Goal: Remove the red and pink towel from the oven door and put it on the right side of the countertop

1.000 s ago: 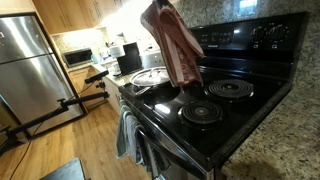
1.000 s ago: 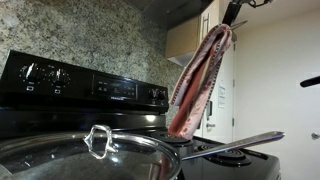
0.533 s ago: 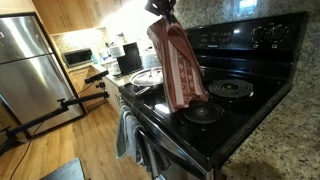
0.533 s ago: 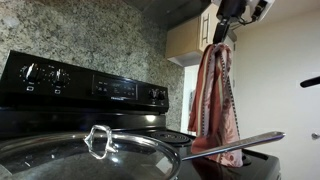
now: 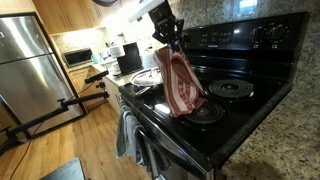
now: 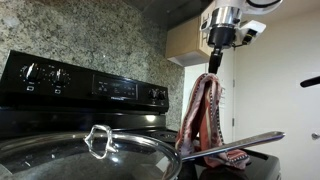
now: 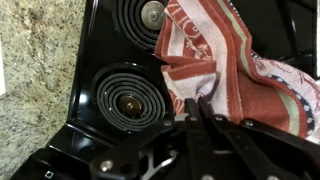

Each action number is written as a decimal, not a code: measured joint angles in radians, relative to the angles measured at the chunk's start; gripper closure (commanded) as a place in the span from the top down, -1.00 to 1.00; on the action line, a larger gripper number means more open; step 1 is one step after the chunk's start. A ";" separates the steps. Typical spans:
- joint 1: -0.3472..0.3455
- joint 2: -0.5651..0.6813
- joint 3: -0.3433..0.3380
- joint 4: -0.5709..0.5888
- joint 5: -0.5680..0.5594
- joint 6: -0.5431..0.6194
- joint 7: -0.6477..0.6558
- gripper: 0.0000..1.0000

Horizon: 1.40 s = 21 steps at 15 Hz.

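Hand (image 5: 170, 34) pinched shut on the top of the red and pink towel (image 5: 180, 85), which hangs over the black stovetop (image 5: 245, 105) with its lower end bunched on a front coil burner (image 7: 126, 100). Red print on the towel in the wrist view, too blurred to read. Only an exterior view shows the grey-blue towel (image 5: 127, 135) on the oven door (image 5: 172, 160) and the fridge (image 5: 30, 70). Only an exterior view shows the glass pan lid (image 6: 90, 152). Wrist view shows the granite countertop (image 7: 30, 90) beside the stove.

I see a steel fridge (image 5: 30, 70) at nine o'clock in an exterior view, and a lidded pan (image 6: 90, 155) at seven in an exterior view.
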 measured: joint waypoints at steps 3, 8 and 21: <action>0.000 0.034 -0.002 -0.002 -0.026 -0.008 0.000 -0.97; 0.020 0.044 0.021 0.015 -0.028 -0.016 -0.002 -0.97; 0.086 0.011 0.074 0.363 -0.007 -0.133 0.000 -0.97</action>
